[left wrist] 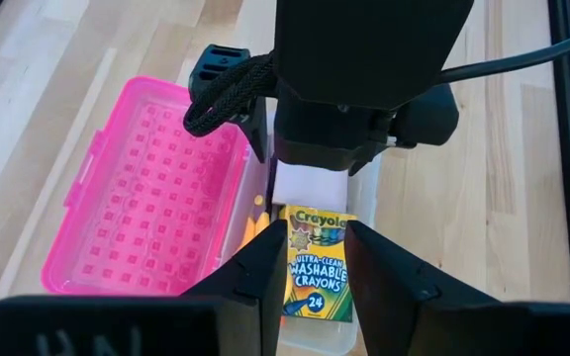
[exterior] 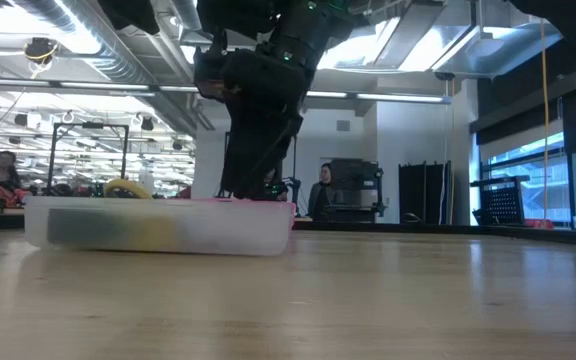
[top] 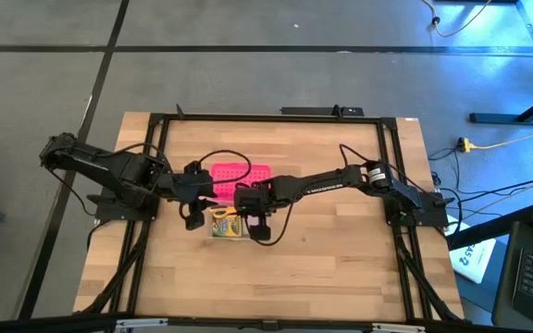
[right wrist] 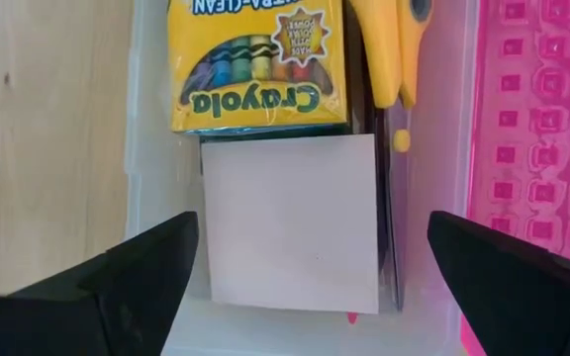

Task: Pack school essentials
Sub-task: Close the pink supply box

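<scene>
Grey floor [top: 248, 83], ceiling strip lights [exterior: 78, 40], windows [exterior: 528, 180] at right

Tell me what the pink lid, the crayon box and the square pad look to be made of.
Pink lid: likely translucent moulded plastic, glossy, with a raised dot grid. Crayon box: seemingly printed cardboard with a slight sheen and folded edges. Square pad: apparently matte paper, pale pink and flat.

Both arms are matte black, built of slim boxy links, and each rises from a dark base plate at its own side edge of the table. Loose black cables loop along the left arm [top: 109, 168] and the right arm [top: 331, 180], which carries a silvery collar near one joint. A braided black cable [left wrist: 228, 87] coils beside the right arm's blocky wrist housing [left wrist: 364, 59], and the fingers [left wrist: 255, 282] are angular black wedges.
</scene>
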`<state>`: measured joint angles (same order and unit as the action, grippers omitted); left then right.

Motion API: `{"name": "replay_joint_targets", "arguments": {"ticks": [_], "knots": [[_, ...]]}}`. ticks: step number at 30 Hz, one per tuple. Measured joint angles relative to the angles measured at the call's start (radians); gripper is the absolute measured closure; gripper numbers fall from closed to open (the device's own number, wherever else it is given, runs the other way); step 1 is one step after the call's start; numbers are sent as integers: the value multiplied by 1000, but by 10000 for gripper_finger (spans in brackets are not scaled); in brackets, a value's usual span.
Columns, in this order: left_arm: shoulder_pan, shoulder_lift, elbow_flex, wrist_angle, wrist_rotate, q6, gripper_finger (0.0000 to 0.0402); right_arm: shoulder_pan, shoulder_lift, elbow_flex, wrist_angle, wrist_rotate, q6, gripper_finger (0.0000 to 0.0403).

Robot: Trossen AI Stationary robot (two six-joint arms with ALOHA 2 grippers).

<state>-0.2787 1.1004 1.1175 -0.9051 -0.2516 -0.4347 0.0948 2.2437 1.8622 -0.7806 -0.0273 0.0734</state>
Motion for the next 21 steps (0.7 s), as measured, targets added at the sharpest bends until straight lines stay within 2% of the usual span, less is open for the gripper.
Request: {"name": "replay_joint_targets", "arguments": {"ticks": [4, 12, 17, 21], "knots": [[0, 0, 0, 0, 0, 0, 304, -8, -6, 27, -10, 5, 2, 3], [0, 0, 0, 2, 0, 0, 304, -95, -114, 120, -186, 57, 20, 7], [0, 0, 0, 2, 0, 0, 304, -156, -184, 133, -219, 61, 39, 14], [1, 0, 0, 1, 0, 0, 304, -180, -179, 129, -259, 63, 80, 16]]}}
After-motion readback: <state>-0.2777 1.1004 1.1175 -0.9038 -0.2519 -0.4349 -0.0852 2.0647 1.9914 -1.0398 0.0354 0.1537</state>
